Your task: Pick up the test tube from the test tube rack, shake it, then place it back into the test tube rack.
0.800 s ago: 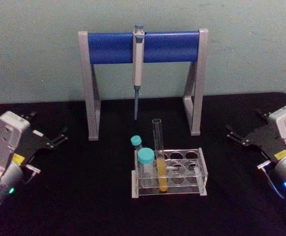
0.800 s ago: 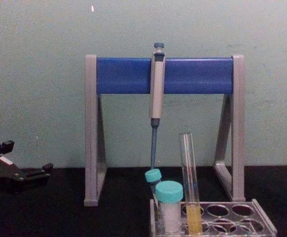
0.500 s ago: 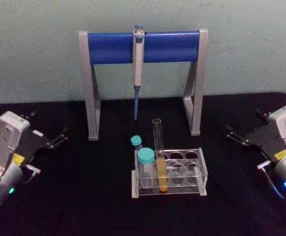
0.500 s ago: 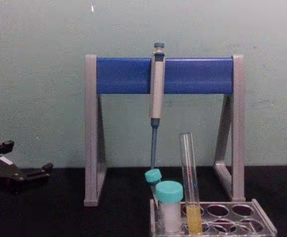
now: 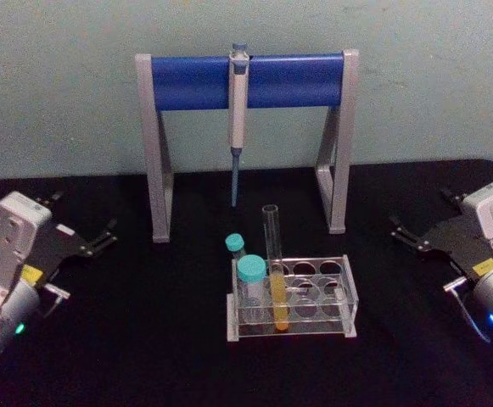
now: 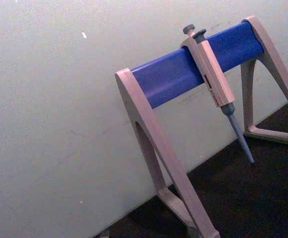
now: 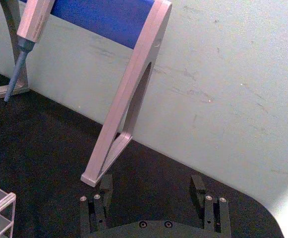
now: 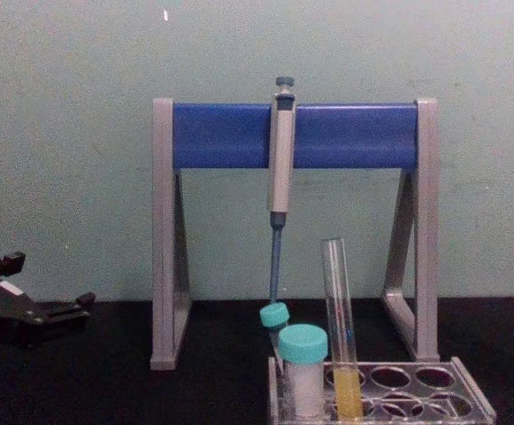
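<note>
Test tube rack (image 5: 346, 298) holds the test tube (image 5: 275, 267): upright, clear, uncapped, yellow liquid low down. Teal-capped vial (image 5: 250, 278) of white stuff just beside it. Left gripper (image 5: 84, 212) and right gripper (image 5: 419, 209) both spread, empty.

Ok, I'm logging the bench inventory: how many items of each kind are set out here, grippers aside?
Test tube: 1
Teal-capped vials: 2
Test tube rack: 1
Pipette: 1
Pipette stand: 1
Total: 6

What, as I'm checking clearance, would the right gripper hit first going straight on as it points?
Likely the foot of the tall grey-and-blue pipette stand, close ahead of the open right gripper; depth is unclear, so it may slip past.
</note>
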Robot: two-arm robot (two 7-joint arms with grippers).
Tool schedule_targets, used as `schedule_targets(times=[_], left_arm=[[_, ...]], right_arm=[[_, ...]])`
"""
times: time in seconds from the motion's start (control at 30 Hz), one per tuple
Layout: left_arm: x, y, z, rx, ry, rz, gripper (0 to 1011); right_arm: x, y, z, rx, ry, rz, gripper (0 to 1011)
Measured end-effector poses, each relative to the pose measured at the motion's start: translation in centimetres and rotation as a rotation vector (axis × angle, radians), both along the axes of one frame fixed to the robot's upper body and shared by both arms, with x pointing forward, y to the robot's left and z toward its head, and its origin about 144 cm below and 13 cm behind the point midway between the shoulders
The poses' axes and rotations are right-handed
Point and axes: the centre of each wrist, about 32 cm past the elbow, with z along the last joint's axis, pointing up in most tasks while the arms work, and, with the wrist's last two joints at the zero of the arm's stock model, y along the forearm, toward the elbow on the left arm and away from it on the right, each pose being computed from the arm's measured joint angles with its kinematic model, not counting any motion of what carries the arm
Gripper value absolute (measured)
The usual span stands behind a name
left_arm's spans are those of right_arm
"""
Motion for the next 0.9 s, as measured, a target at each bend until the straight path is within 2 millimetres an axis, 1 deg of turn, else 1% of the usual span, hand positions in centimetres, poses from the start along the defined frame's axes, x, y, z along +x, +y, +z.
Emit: schedule_targets(times=[0.9], left_arm=[[0.0, 0.0, 0.0, 0.0, 0.0, 0.0, 1001]], right_arm=[[0.0, 0.0, 0.0, 0.0, 0.0, 0.0, 1000]])
